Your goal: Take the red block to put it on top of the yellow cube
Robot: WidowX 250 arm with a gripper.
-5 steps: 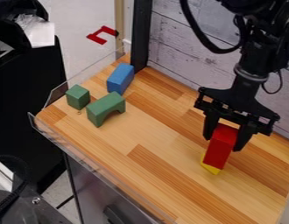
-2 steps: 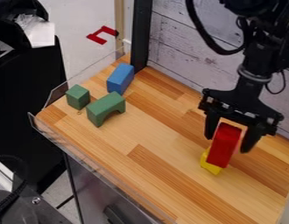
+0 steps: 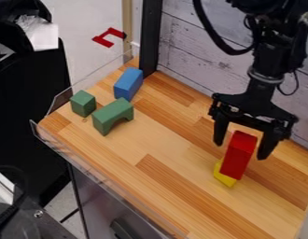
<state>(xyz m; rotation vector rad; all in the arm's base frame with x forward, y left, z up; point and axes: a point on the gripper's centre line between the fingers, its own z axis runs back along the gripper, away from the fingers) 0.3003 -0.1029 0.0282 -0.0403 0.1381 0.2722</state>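
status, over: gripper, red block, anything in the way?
Gripper open, astride red block. Red block upright on yellow cube. Blue block, green arch, green cube well aside, apparently not in the way.

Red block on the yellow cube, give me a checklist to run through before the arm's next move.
1. Red block upright on the yellow cube: ok, looks stacked.
2. Gripper open: ok.
3. Space between the red block and both fingers: ok, gaps show.
4. Red block centred on the cube: cannot tell; yellow shows at its lower left.
5. Green arch, green cube and blue block away from the gripper: ok.
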